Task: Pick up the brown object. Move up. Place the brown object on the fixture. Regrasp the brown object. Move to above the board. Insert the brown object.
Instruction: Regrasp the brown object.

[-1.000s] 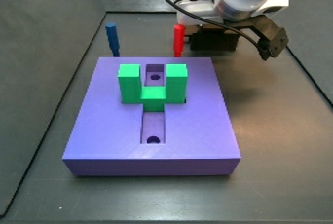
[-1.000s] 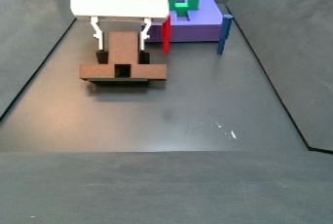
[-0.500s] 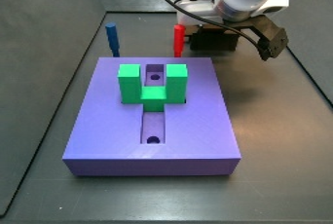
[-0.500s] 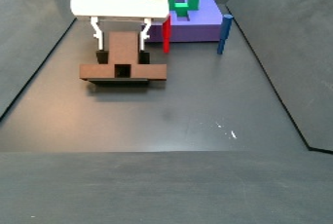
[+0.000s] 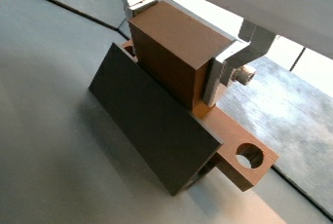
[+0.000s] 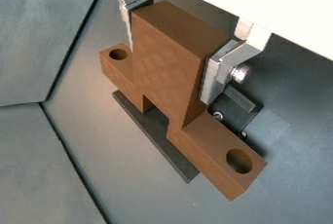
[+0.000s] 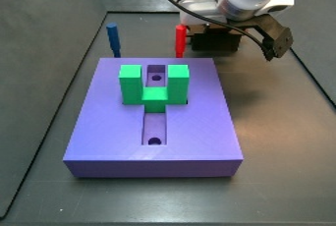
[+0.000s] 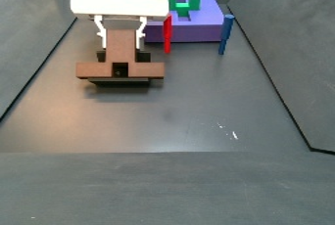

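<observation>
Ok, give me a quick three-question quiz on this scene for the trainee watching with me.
1. True or false: the brown piece sits in the purple board's groove.
2. The gripper is: A over the board; B at the brown piece, off the board; C over the green block.
3. What colour is the post standing near the red post?
Key: 1 false; 2 B; 3 blue.

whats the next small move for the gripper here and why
Probably lift straight up. The gripper stands over the fixture with its fingers flanking the brown object's raised stem, apparently shut on it, while the board with its groove lies apart, the brown object not inserted yet.
</observation>
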### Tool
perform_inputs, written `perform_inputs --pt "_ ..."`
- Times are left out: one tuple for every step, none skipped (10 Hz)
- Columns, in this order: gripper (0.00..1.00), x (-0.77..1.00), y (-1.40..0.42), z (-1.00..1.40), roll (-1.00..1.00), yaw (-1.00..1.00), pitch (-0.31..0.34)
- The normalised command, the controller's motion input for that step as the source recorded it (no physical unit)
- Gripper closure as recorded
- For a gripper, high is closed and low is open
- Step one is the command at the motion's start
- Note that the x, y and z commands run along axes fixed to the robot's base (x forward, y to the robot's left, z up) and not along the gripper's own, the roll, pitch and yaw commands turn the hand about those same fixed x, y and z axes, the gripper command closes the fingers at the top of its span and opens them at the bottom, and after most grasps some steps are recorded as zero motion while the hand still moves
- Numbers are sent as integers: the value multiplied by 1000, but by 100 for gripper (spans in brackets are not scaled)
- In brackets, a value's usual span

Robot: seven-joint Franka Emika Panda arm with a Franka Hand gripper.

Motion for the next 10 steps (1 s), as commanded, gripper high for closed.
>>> perform_inputs --pt "100 0 0 0 0 0 0" --pt "100 0 0 0 0 0 0" --pt "100 0 0 0 0 0 0" --pt "100 0 0 0 0 0 0" --pt "100 0 0 0 0 0 0" --pt "100 0 0 0 0 0 0" --pt "100 0 0 0 0 0 0" --pt "100 0 0 0 0 0 0" --pt "100 0 0 0 0 0 0" --pt "100 0 0 0 0 0 0"
